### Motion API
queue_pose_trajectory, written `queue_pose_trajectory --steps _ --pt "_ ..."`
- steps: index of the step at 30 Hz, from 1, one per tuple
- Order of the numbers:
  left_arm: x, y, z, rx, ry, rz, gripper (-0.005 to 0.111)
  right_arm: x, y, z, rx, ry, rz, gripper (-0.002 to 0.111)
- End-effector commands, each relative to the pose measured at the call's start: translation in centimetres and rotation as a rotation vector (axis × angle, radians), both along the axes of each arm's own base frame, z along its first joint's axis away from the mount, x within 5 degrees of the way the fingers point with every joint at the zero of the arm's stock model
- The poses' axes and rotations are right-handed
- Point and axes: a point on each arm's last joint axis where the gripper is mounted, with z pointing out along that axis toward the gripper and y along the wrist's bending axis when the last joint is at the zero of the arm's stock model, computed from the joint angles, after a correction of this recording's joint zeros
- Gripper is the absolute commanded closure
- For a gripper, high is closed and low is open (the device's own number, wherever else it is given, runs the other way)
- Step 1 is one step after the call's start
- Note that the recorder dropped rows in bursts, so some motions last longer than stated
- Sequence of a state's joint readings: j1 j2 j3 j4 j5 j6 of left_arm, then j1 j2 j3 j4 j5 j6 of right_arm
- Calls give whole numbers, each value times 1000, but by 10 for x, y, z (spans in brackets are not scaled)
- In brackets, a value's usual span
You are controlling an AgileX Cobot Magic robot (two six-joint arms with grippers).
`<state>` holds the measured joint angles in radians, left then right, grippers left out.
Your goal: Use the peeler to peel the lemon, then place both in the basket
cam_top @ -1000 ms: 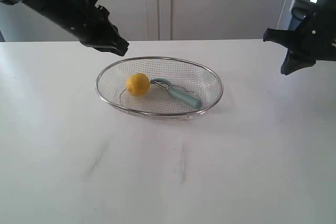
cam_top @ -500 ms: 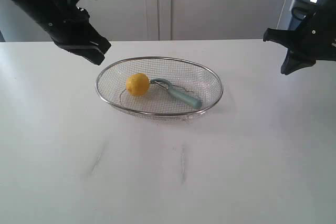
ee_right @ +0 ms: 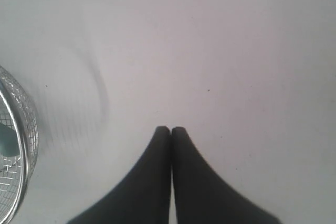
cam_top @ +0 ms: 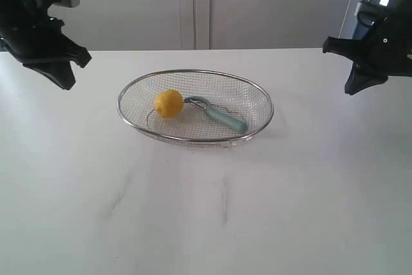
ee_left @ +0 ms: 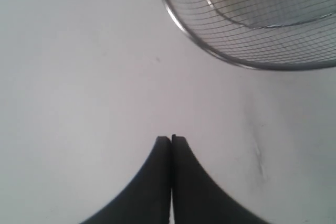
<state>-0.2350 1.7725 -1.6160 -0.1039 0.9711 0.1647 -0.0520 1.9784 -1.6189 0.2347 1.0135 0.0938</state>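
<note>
Left end effector [cam_top: 63,76] has drawn back from over the basket [cam_top: 193,71] to far left, pressed together, empty. Right end effector [cam_top: 355,83] is unmoved and likewise closed. Lemon [cam_top: 168,103] and peeler [cam_top: 222,115] lie in the basket; task likely complete.

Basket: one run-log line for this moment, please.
basket: holds lemon and peeler | left gripper: shut, empty, outside basket | right gripper: shut, empty
</note>
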Motion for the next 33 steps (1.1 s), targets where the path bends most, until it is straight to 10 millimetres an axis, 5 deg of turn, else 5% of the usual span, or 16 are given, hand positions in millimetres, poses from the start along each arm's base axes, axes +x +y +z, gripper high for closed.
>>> queue_pose_trajectory --steps 1,9,21,33 --pt "-5 8 5 59 20 26 107 -4 -4 3 -8 9 8 108" --pt "-9 12 12 84 -5 31 107 -8 -3 2 -3 50 18 108" --pt "-7 52 19 23 23 155 107 -9 -3 2 -2 60 20 108" --pt "-6 52 19 -22 25 163 107 -10 -3 2 0 73 23 108"
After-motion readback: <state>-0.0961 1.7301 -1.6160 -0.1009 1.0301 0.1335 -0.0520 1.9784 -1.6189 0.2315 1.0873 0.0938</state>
